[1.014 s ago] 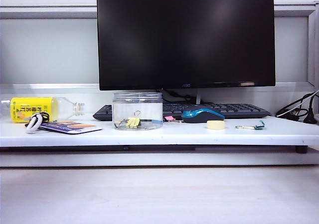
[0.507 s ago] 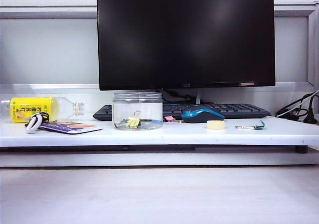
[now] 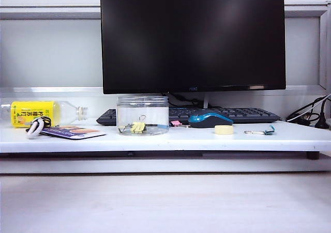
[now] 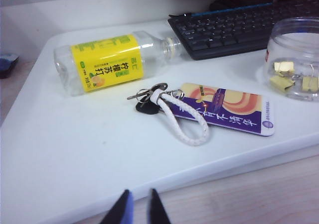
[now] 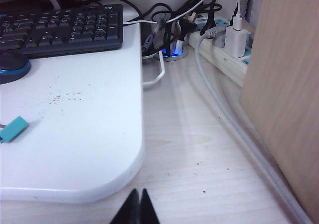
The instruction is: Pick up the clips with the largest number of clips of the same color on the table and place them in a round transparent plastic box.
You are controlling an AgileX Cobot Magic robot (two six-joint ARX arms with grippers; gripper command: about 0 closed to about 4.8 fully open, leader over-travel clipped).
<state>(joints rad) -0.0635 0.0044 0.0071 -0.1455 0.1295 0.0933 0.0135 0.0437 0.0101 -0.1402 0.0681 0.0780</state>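
The round transparent plastic box (image 3: 142, 115) stands on the white shelf in front of the monitor, with pale-yellow clips (image 3: 138, 127) lying inside it. The left wrist view shows the same box (image 4: 294, 59) and its clips (image 4: 291, 77) far from my left gripper (image 4: 138, 206). That gripper hangs at the shelf's front edge, its tips a narrow gap apart with nothing between them. My right gripper (image 5: 138, 206) is shut and empty, over the wooden desk off the shelf's rounded corner. Neither gripper appears in the exterior view.
A teal clip (image 3: 266, 132), a tape roll (image 3: 224, 130), a blue mouse (image 3: 209, 119) and a keyboard (image 3: 227, 114) sit right of the box. A yellow-labelled bottle (image 4: 104, 62) and a card with keys (image 4: 224, 109) lie left. Cables and a power strip (image 5: 224, 40) crowd the right end, beside a wooden panel (image 5: 289, 84).
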